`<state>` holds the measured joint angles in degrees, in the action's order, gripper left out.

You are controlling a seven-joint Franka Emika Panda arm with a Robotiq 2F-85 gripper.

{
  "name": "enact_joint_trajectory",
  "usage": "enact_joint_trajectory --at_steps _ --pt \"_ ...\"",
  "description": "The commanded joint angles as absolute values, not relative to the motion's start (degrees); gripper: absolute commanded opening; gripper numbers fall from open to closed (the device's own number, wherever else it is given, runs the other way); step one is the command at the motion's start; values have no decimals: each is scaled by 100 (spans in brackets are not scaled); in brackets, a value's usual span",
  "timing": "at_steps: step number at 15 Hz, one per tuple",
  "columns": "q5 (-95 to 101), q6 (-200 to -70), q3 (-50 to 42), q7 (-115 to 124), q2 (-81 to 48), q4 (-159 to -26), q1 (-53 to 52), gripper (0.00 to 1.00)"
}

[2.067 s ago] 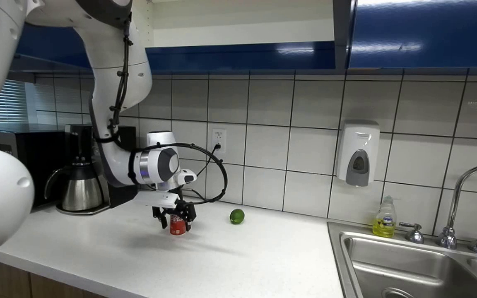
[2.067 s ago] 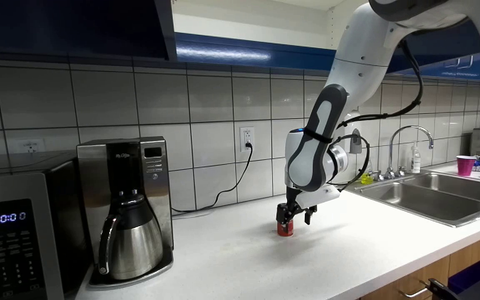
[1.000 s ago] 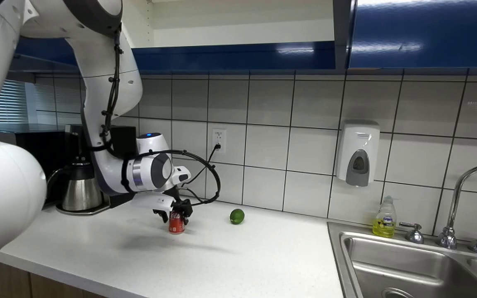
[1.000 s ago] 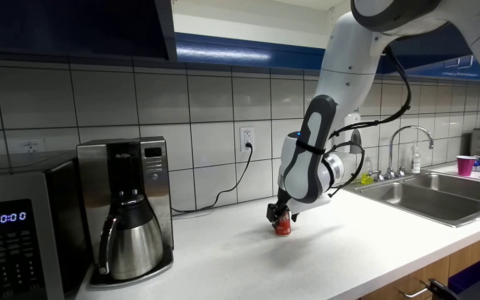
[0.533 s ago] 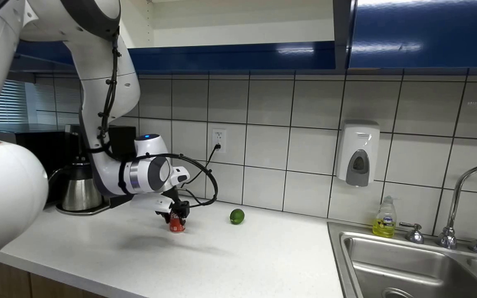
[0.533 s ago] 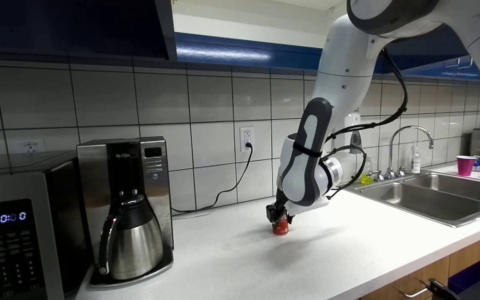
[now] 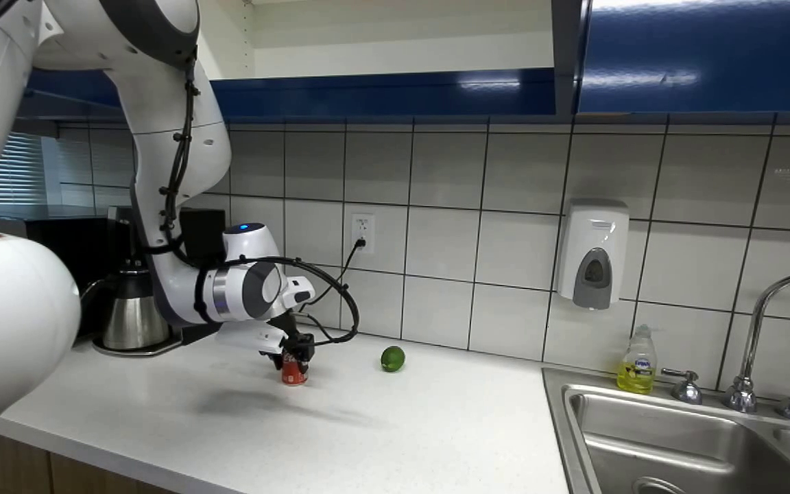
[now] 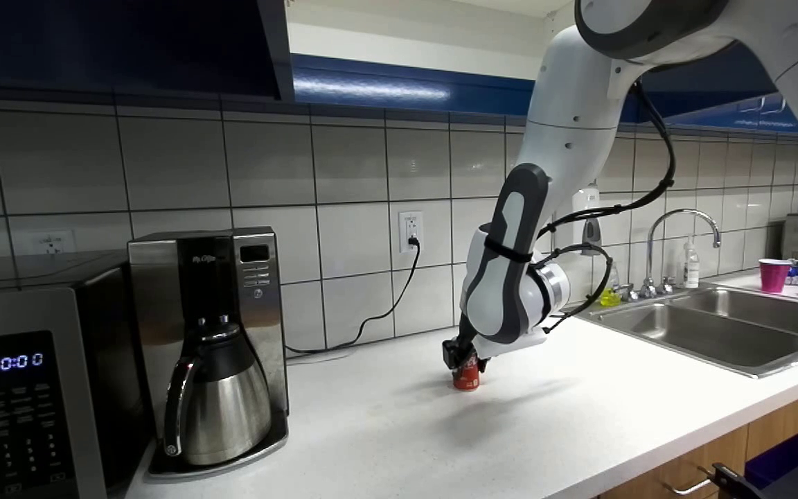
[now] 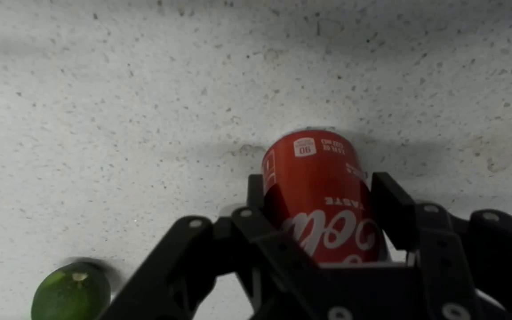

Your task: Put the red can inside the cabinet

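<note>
On the speckled counter [image 7: 436,425] by the tiled wall [image 7: 443,240], the gripper [image 9: 317,192] clasps the red can [image 8: 467,380].

The tool [image 7: 291,365] is clasping the upper part of a red can [image 7: 293,377], which is standing on the white table [image 7: 409,432]. A lime [image 7: 393,359] is lying nearby. A soap dispenser [image 7: 594,250] is hanging on the tiled wall [image 7: 443,240], and a bottle [image 7: 637,363] of yellow liquid is standing at the back of the sink [image 7: 564,429]. Overhead, the blue cabinet [image 7: 395,95] is showing its pale inside.
</note>
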<state>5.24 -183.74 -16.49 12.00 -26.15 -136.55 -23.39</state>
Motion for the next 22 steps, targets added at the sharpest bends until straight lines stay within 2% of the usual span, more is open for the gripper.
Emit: enact_joint_trajectory --at_steps 1,13,22 --pt "328 -18305 -1850 1010 -2537 -13605 -2543 37" --pt "503 -17860 -3171 1235 -1978 -13667 -3816 37" --pt "747 -16832 -4453 1410 -1236 -13682 -5094 37"
